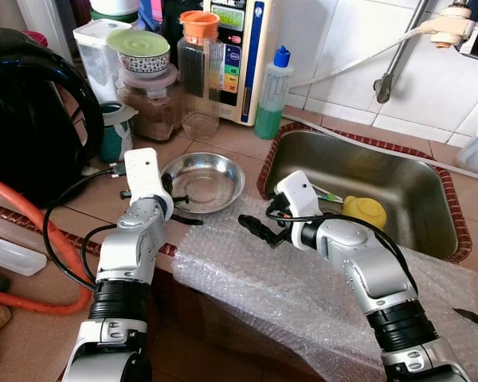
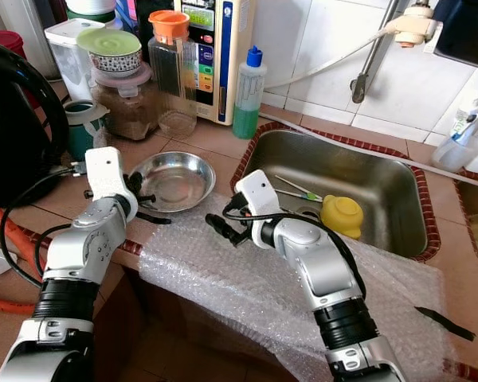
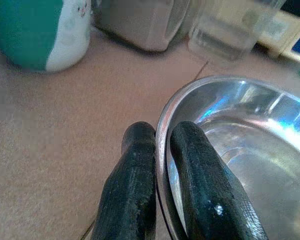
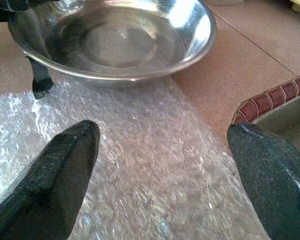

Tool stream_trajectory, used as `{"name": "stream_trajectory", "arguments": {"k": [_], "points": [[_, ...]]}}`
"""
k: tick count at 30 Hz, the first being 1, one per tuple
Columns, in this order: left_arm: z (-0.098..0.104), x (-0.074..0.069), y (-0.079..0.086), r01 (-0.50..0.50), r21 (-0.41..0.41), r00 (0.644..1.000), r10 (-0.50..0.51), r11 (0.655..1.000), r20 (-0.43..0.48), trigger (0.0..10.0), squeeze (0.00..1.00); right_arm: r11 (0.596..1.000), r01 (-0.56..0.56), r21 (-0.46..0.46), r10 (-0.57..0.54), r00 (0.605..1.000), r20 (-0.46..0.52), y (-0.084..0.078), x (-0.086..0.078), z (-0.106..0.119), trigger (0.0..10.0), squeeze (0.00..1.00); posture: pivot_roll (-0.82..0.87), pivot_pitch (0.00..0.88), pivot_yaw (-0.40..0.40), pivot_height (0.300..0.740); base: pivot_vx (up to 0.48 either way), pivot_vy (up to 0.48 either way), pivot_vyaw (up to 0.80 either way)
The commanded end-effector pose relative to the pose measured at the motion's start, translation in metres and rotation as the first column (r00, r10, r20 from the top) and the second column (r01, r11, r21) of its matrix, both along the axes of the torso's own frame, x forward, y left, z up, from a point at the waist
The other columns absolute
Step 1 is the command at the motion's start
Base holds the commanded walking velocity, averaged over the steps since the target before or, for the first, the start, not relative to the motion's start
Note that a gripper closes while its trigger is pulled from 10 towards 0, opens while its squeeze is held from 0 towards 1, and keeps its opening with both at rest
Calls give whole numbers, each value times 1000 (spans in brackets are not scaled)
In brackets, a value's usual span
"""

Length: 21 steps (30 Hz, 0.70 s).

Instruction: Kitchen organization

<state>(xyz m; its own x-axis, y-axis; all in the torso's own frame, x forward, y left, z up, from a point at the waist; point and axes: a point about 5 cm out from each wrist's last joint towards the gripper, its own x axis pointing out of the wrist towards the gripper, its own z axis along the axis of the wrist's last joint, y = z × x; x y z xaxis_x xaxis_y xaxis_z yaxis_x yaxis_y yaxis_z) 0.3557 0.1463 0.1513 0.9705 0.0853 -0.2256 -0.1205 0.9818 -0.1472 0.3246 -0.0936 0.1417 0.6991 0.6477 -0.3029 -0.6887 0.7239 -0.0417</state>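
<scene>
Spreading across the front of the tiled counter (image 1: 223,139), a sheet of bubble wrap (image 1: 303,294) is the largest loose thing here, draped over the counter's edge and reaching along the near rim of the steel sink (image 1: 414,199), which is set into the counter on the robot's right. A big black rounded appliance (image 1: 28,111) stands at the far left, with an orange hose (image 1: 40,215) curling past its base. Against the wall behind stand a white water unit (image 1: 243,48), a glass pitcher with an orange lid (image 1: 199,68), a jar of brown powder (image 1: 151,107) with a patterned bowl (image 1: 142,54) stacked on top, and a bottle of green liquid with a blue cap (image 1: 271,95). The steel bowl (image 1: 203,181) sits on the counter between the appliance and the sink, its near edge touching the bubble wrap. The left gripper (image 3: 162,165) has its two fingers closed on the bowl's rim at the left side, one finger inside and one outside. The right gripper (image 4: 162,165) hovers low over the bubble wrap just beside the bowl, fingers spread wide with nothing between them. In the sink lie a yellow cup (image 1: 365,211) and a toothbrush (image 1: 327,193).
</scene>
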Motion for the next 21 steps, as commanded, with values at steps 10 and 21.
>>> {"name": "stream_trajectory", "arguments": {"k": [10, 21], "points": [[50, 3, -3, 1, 25, 930, -11, 1000, 368, 0, 0, 958, 182, 221, -211, 970, 116, -13, 22, 37, 10000, 0, 127, 0, -69, 740, 0, 0, 0], [77, 3, -18, 79, 64, 864, -100, 995, 494, 0, 0, 836, 230, 498, -302, 951, 68, -18, 30, 63, 10000, 0, 133, 0, -68, 740, 0, 0, 0]]}}
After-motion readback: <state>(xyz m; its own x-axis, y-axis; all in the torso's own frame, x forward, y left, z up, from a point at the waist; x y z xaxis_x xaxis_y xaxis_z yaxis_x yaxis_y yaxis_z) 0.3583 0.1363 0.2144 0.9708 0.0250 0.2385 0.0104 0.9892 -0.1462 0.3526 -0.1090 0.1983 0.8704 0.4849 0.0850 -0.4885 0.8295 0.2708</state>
